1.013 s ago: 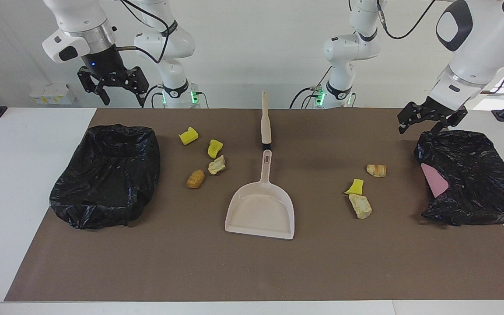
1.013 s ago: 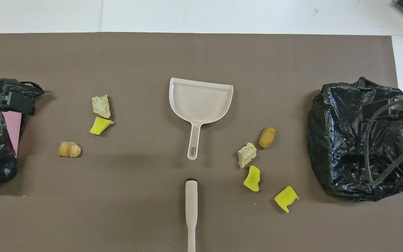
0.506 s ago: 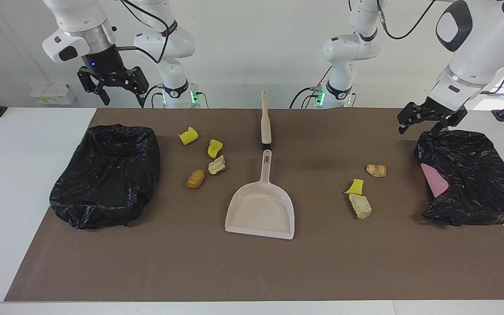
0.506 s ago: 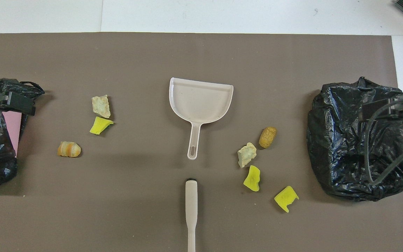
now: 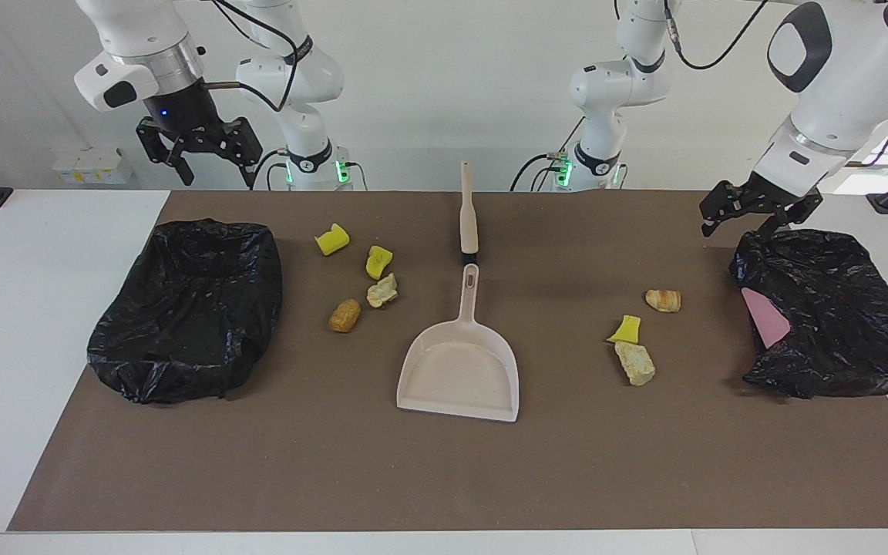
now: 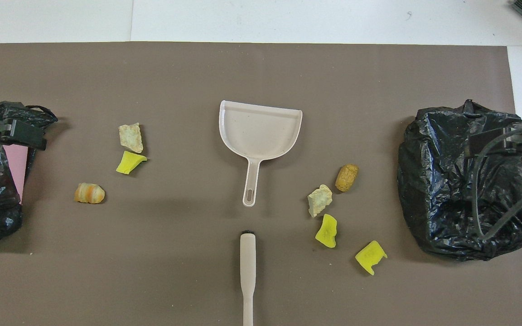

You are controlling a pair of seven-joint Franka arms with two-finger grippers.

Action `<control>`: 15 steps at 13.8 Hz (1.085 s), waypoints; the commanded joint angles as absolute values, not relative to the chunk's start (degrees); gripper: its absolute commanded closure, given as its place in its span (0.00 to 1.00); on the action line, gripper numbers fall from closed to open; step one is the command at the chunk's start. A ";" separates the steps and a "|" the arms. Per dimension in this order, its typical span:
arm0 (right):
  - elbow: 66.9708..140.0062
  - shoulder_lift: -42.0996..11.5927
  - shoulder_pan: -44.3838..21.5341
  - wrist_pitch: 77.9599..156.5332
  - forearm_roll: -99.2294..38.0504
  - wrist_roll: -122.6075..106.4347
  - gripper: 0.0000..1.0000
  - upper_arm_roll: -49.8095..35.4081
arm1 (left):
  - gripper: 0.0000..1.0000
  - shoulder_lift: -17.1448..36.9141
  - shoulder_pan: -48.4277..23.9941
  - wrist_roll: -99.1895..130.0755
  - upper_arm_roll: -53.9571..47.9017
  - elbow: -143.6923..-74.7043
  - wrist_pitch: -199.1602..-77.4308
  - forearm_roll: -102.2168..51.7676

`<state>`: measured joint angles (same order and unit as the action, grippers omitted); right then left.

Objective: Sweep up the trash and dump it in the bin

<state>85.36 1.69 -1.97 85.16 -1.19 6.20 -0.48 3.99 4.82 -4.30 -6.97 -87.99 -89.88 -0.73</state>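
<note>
Trash [image 5: 344, 315]: yellow wedges, tan lumps

Glossy crinkled black plastic lines both bins [image 5: 186, 308], the dustpan [image 5: 459, 370] is smooth plastic, the trash [image 5: 377, 262] spongy or crusty.

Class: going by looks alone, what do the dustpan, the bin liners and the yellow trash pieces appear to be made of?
Dustpan: probably moulded plastic, beige and smooth, one piece with its handle.
Bin liners: thin black plastic film, glossy and crumpled into wrinkles.
Yellow trash pieces: likely foam or sponge, matte, with cut, bent edges; the look cannot confirm it.
</note>
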 commanded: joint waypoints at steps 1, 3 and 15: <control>86.22 2.72 -1.14 84.81 -2.37 4.75 0.00 -0.79 | 0.00 3.69 4.66 -4.83 -6.86 -88.33 -89.65 0.18; 86.22 2.72 -1.05 84.81 -2.37 4.66 0.00 -0.79 | 0.00 3.52 4.66 -4.83 -6.86 -88.68 -89.82 0.18; 86.13 2.55 -1.05 85.17 -2.37 5.01 0.00 -0.79 | 0.00 0.53 3.52 -5.10 -7.38 -95.43 -95.17 -0.44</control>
<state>85.36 1.69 -1.96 85.16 -1.19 6.20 -0.48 3.51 4.47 -4.60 -7.51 -90.15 -91.27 -0.73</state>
